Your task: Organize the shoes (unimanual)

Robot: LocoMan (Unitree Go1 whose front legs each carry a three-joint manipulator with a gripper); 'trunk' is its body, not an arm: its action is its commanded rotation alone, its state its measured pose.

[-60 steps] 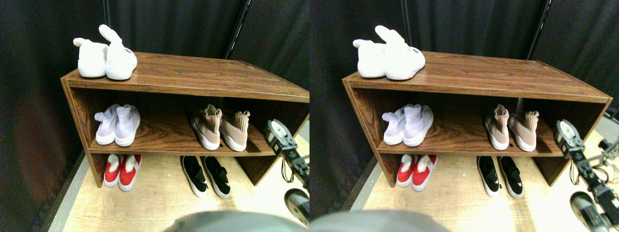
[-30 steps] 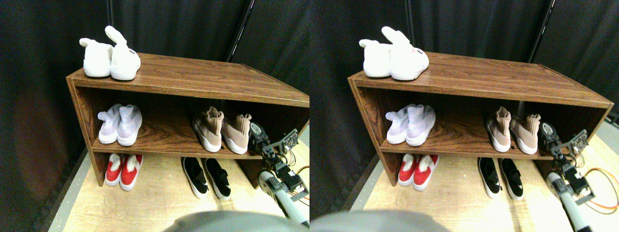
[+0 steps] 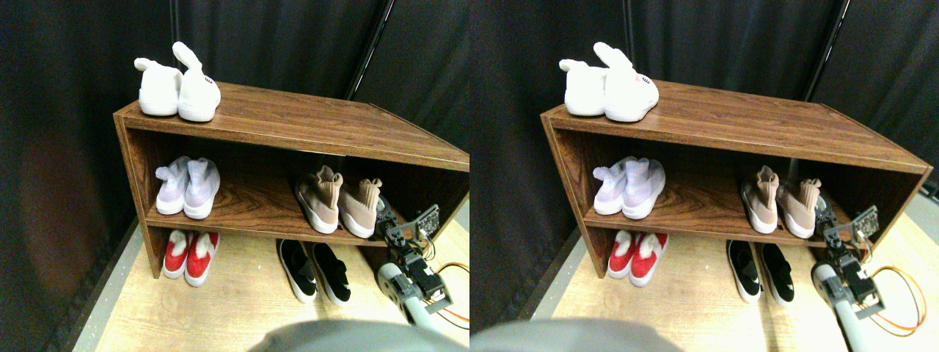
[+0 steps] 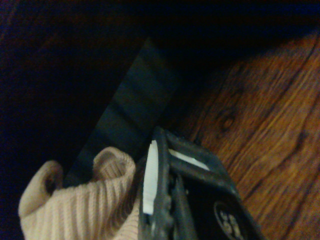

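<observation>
**Inspector A:** State the position of the task items.

**Inspector B:** The tan knit sneakers [image 3: 339, 204] stand side by side on the middle shelf [image 3: 253, 204] of the wooden shoe rack [image 3: 293, 121], right of centre, heels toward the camera. The black slip-ons [image 3: 315, 270] sit as a pair on the floor [image 3: 235, 301] below them, under the shelf's front edge.

**Inspector A:** And the working arm?

**Inspector B:** The right gripper [image 3: 387, 224] is raised to shelf level, just beside the right-hand tan sneaker, at its outer side. In the wrist view, the ribbed collar of a tan sneaker [image 4: 85, 200] lies against the dark jaw frame [image 4: 187, 195], with the wood grain of the shelf board [image 4: 265, 130] beyond.

**Inspector A:** Jaws apart or together?

**Inspector B:** I cannot tell; the gap is not visible in either view, and whether the collar is actually clamped is not shown.

**Inspector A:** Other items noted?

**Inspector B:** White bunny-ear slippers [image 3: 178, 89] on the rack's top, far left. Lavender sneakers [image 3: 188, 188] on the left of the middle shelf. Red slippers [image 3: 188, 254] on the floor beneath those. An orange cable [image 3: 453, 268] lies on the floor near the arm.
</observation>
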